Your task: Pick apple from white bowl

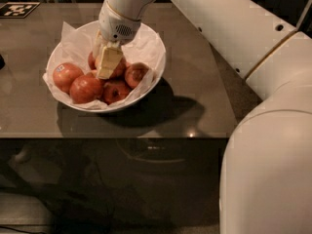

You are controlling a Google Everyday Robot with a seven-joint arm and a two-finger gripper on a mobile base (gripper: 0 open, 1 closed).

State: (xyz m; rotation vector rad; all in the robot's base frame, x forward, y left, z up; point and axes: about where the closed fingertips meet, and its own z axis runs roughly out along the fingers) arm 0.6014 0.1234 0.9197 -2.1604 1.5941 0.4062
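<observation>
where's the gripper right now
In the camera view, the gripper sits inside the white bowl at the picture's upper left, amid the apples near its middle, right of the stickered apple.

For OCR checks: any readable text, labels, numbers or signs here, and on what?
No readable text anywhere.
White sticker on the leftmost red apple: too small to read.
Black-and-white marker on the table, far left corner: pattern only, no letters.
Gripper, down in the white bowl: no marking seen.

Dark red apples lie on crumpled white paper. One has a white sticker. A black-and-white tag sits on the brown table.
</observation>
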